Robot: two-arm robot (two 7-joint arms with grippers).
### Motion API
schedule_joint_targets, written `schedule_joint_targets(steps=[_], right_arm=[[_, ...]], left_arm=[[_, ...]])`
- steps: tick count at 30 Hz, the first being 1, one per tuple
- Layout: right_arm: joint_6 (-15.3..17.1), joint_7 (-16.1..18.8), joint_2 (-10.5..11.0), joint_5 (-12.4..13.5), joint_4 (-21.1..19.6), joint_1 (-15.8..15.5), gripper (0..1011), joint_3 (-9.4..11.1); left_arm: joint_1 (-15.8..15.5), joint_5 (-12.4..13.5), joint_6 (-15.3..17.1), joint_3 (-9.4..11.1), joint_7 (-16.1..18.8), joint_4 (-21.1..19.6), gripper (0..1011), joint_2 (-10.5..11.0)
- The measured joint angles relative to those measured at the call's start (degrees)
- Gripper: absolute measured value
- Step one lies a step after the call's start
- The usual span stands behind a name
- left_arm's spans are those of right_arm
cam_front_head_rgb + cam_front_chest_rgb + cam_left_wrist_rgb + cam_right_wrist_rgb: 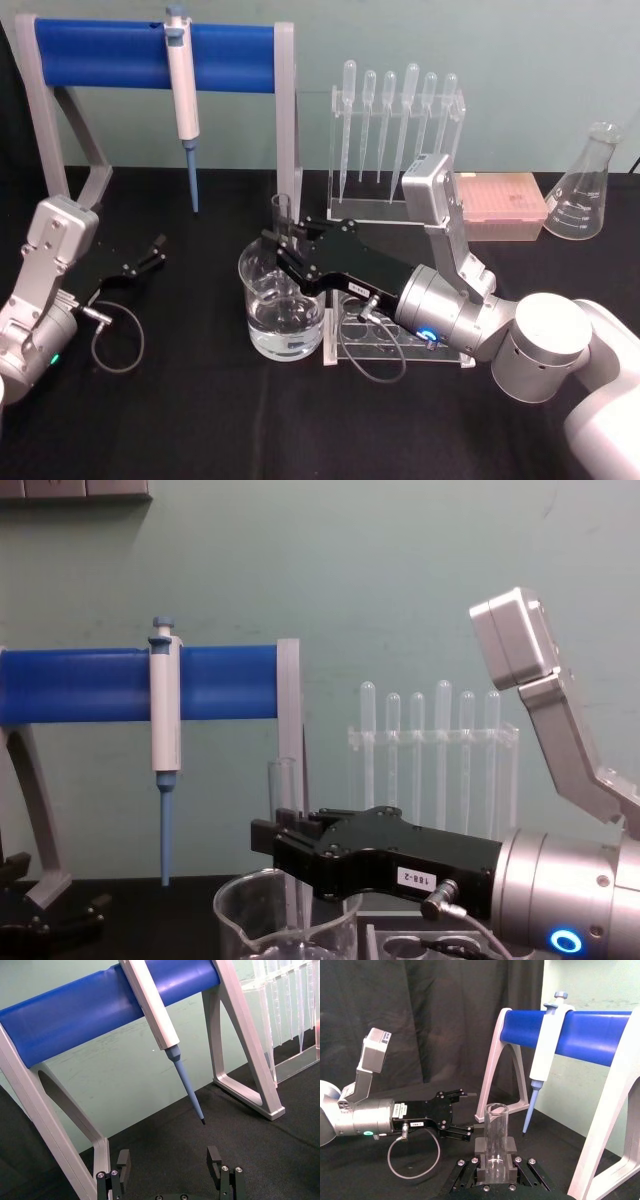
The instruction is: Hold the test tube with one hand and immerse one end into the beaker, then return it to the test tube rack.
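Right gripper (280, 248) clamps test tube (281, 212) upright over beaker (250, 300); left gripper (152, 250), agape, idles well left. Best lowered plumb, clear of rim.

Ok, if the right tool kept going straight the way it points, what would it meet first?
Probably the blue tip of the pipette hanging from the stand. The right tool, holding the test tube, points roughly at it, though depth is unclear. The left tool sits aside.
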Motion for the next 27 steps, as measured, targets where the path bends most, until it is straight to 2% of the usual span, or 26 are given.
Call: schedule_joint_targets(steps=[27], right_arm=[[-0.17, -0.04, -0.02, 0.16, 0.26, 0.09, 224, -0.06]], left_arm=[[0.0, 0.0, 0.0, 0.0, 0.0, 0.0, 1000, 0.0]])
